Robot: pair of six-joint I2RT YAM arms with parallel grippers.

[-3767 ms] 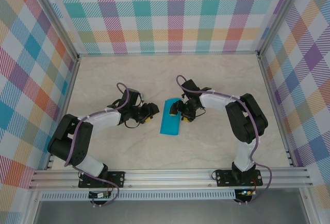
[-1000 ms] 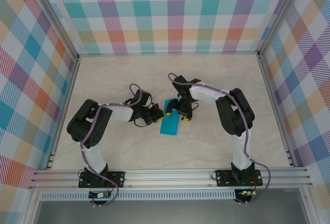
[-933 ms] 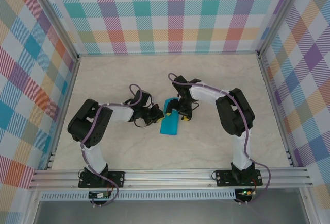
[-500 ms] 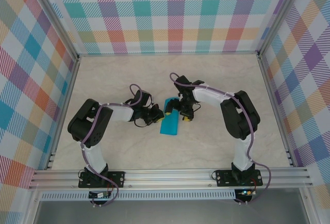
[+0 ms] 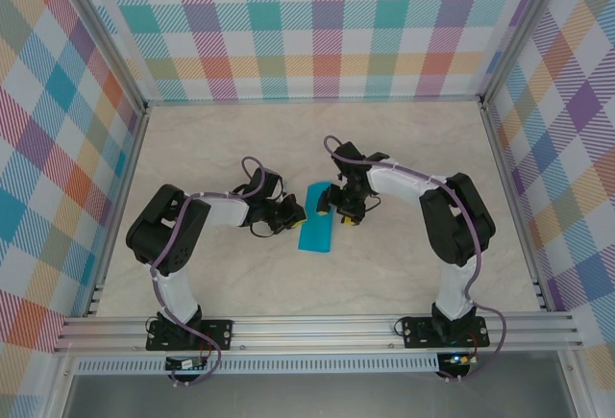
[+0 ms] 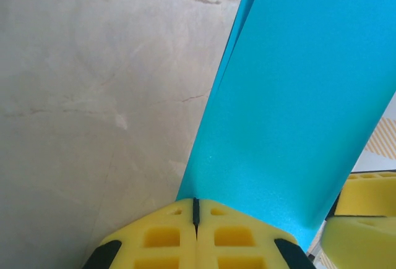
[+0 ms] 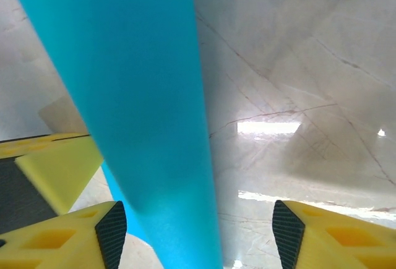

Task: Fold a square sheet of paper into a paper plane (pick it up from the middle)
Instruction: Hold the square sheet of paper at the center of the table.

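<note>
The square sheet of paper (image 5: 315,230) is a teal-blue strip, folded narrower, lying at the table's middle. My left gripper (image 5: 296,214) is shut, and its yellow tips (image 6: 195,219) touch the sheet's left edge (image 6: 297,96). I cannot tell if any paper is pinched between them. My right gripper (image 5: 335,212) is open at the sheet's upper right. Its fingers (image 7: 80,238) straddle the sheet's raised right edge (image 7: 136,96), which stands nearer the right finger. No paper plane shape shows.
The marble tabletop (image 5: 413,149) lies bare around the paper. Plaid walls (image 5: 58,130) close in the left, back and right sides. An aluminium rail (image 5: 317,327) runs along the near edge by the arm bases.
My right gripper and its jaws have hardly moved. The sheet's lifted upper corner now sits straighter. The left gripper has shut at the left edge.
</note>
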